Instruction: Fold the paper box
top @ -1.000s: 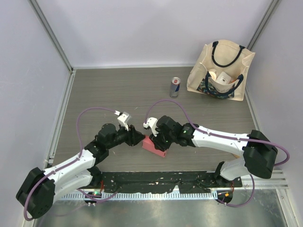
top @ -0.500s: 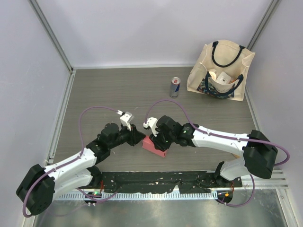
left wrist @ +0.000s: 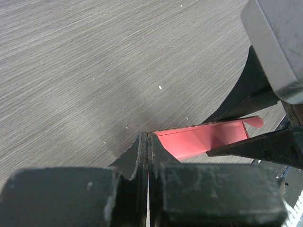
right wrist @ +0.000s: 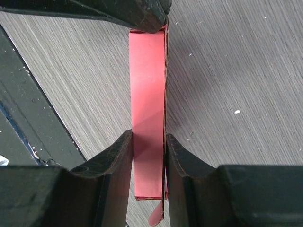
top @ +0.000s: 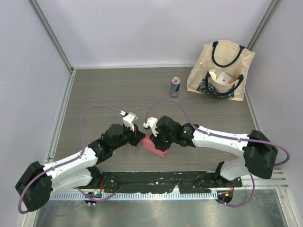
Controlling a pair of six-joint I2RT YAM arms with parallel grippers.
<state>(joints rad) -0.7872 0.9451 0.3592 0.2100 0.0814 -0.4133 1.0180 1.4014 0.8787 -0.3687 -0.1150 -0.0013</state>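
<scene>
1. The right fingers (right wrist: 116,158) are clenched on the paper box (right wrist: 147,94), one against each long wall, probably to hold the half-formed shape square.
2. The left fingers (left wrist: 136,153) are pressed together on the box's end at the top of the right wrist view, with a sliver of pink card between them. They are likely pinning a flap.
3. The box is held at lower middle of the top view, above the counter (top: 118,90) between both arms. It is thin matte pink-red card with crisp creases and a rounded tab.
4. The counter is grey wood-grain. At upper right stand a metal can (top: 175,87) and a cream fabric tote bag (top: 220,71), well apart from the box.
</scene>
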